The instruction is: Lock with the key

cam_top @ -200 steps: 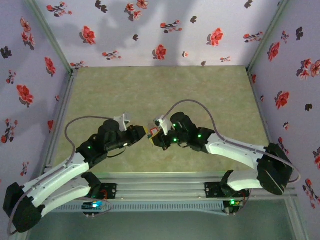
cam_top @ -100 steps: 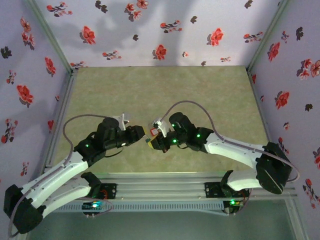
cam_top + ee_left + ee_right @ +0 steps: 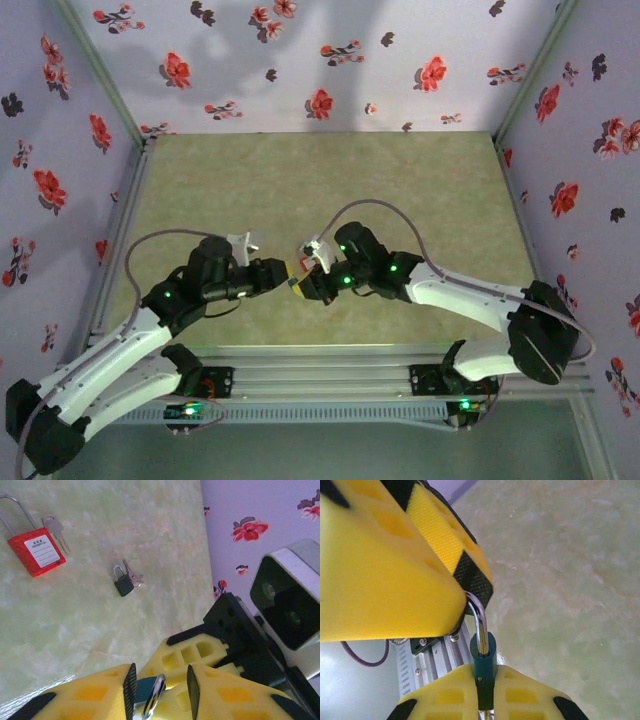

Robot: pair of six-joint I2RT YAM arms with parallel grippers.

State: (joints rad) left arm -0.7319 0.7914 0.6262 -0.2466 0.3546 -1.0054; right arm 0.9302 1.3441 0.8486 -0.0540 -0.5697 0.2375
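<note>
Worktop (image 3: 100, 625): smooth pale-green marbled sheet, faint sheen. Lock (image 3: 36, 551): matt red plastic body, white paper-like label, bare polished metal shackle. Key (image 3: 54, 529): dull silver metal. Teal padlock (image 3: 483, 656): smooth body, glossy chrome shackle. Right tool (image 3: 484, 676), left tool (image 3: 159, 685): matt yellow plastic fingers, black ribbed pads. Walls (image 3: 300, 60): matt floral print.

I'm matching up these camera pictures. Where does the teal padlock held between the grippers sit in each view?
Top external: the teal padlock sits just below centre, a speck where both grippers meet.
Left wrist: padlock at the bottom edge, shackle between the left gripper's yellow fingers.
Right wrist: padlock at bottom centre, body clamped by the right gripper, shackle rising.
Shared landmark: the left gripper's yellow fingers.
</note>
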